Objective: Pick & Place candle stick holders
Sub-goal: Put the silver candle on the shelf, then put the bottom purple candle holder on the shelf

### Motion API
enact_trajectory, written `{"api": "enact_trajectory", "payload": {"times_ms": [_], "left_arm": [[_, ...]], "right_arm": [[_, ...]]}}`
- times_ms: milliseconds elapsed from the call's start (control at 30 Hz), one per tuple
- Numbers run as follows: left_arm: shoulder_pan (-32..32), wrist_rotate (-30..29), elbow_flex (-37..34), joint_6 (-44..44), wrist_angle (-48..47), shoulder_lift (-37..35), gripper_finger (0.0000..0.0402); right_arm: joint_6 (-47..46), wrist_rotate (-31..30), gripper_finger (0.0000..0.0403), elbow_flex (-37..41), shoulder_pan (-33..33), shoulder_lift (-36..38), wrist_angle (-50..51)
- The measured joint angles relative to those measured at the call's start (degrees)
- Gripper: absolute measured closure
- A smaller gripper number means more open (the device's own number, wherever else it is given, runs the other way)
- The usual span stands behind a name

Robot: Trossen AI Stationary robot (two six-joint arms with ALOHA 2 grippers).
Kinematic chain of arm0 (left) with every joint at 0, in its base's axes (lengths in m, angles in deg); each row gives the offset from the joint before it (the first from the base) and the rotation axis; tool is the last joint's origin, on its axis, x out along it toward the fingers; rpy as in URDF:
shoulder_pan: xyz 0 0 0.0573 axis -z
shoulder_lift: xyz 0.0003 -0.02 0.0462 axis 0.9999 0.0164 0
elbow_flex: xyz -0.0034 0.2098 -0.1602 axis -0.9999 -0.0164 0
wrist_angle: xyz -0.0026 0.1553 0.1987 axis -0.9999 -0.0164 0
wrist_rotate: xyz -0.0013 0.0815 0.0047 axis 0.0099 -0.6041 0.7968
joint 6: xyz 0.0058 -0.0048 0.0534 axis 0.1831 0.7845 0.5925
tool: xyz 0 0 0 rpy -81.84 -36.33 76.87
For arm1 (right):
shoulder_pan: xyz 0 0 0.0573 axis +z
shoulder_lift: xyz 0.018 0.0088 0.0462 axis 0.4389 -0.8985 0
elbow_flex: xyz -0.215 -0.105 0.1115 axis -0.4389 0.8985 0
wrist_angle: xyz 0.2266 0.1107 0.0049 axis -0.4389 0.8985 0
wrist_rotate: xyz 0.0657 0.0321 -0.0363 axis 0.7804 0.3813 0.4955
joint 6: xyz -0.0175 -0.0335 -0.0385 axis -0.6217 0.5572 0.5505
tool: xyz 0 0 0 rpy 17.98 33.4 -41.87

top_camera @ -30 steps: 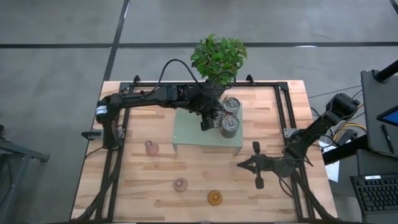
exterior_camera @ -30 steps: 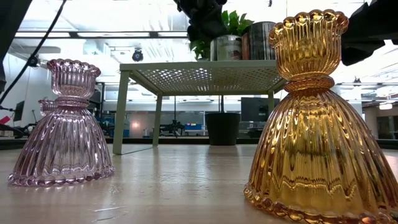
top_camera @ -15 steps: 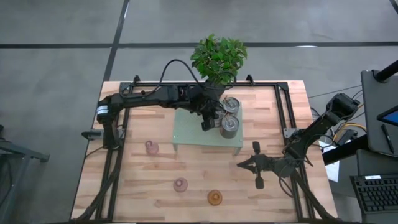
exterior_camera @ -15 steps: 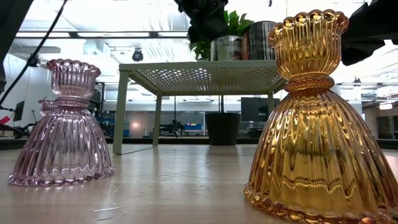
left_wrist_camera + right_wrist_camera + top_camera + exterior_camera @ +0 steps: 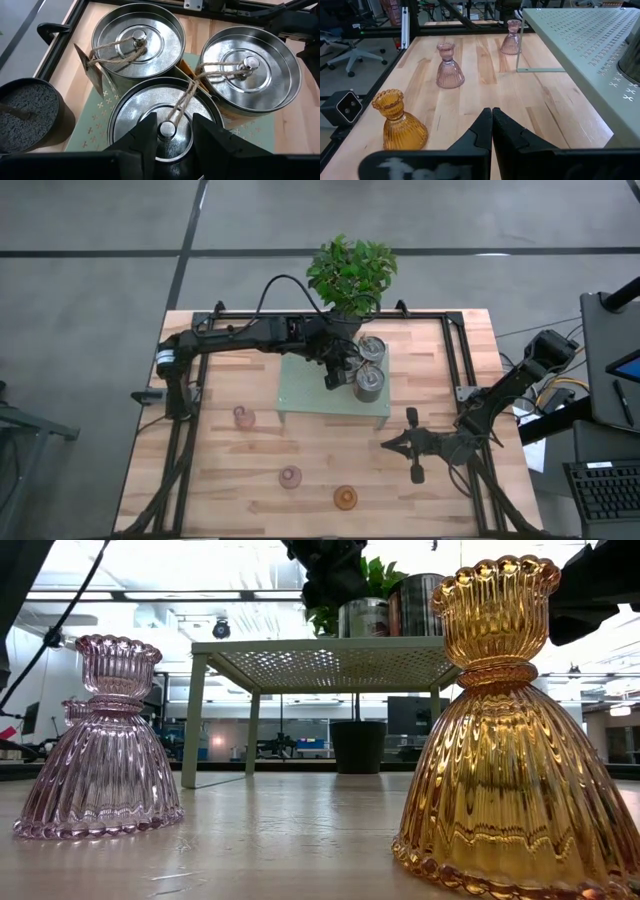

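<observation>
My left gripper (image 5: 167,131): fingers parted narrowly, straddling knob of a round silvery metal holder (image 5: 150,112), on pale green perforated stand (image 5: 300,395), table's 12 o'clock.
My right gripper (image 5: 492,131): fingers together, 4 o'clock.

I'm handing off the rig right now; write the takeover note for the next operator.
Left gripper: over the green shelf, fingers open either side of the knob of the nearest silver holder, not gripping.
Right gripper: shut, empty, parked low over the table's right front.
On the shelf: three silver holders, clustered near the plant.
On the table: two pink holders and the amber one.
Done: silver set on the shelf. Left: the three glass holders.
</observation>
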Motion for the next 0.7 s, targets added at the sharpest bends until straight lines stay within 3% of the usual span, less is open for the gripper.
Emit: {"api": "enact_trajectory", "payload": {"times_ms": [700], "left_arm": [[0.1,-1.3,0.2,-0.3,-2.5,-4.5,0.028]], "right_arm": [[-0.3,0.0,0.0394,0.5,0.0,0.0,0.0]]}}
